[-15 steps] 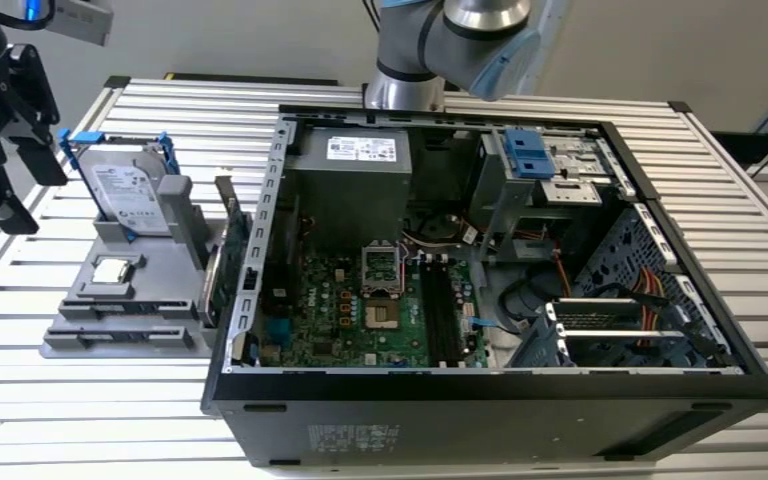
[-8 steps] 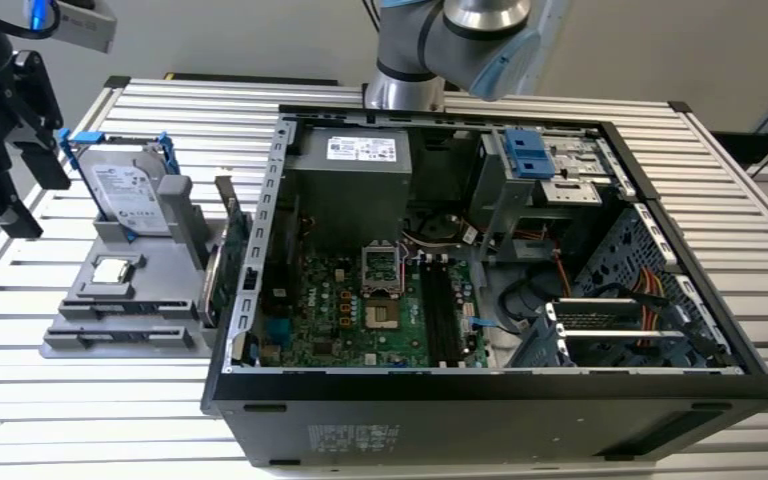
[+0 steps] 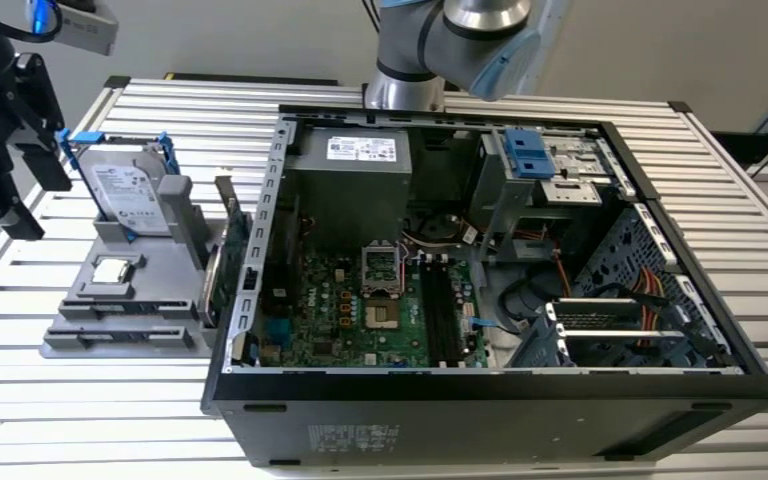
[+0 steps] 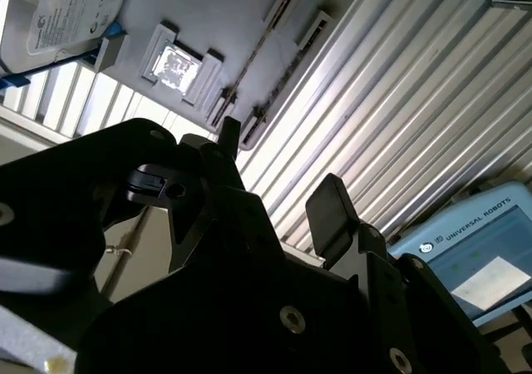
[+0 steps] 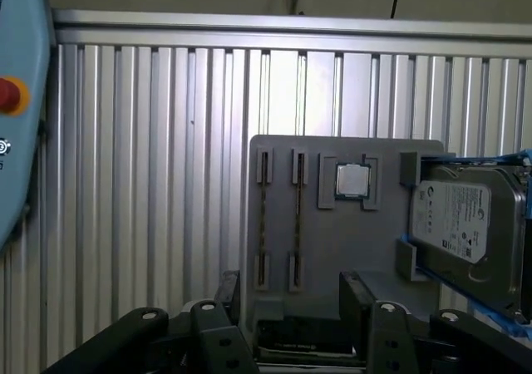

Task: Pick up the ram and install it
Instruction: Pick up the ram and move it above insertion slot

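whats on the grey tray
Two thin dark ram sticks in slots, a square silver processor chip, a blue-framed silver hard drive. Black jaws cover one edge of the grey plastic tray.

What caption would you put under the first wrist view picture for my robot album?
Open gripper near a grey holder with two ram sticks, a chip and a hard drive.

The ram [image 5: 263,220] lies uncovered; the hard drive [image 5: 465,224] stands aside.

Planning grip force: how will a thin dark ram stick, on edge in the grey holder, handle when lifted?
Narrow and flat, the thin dark ram stick probably feels light and stiff. Slotted edge-up in the grey holder, it may bind unless lifted straight, and would likely tip unsupported.
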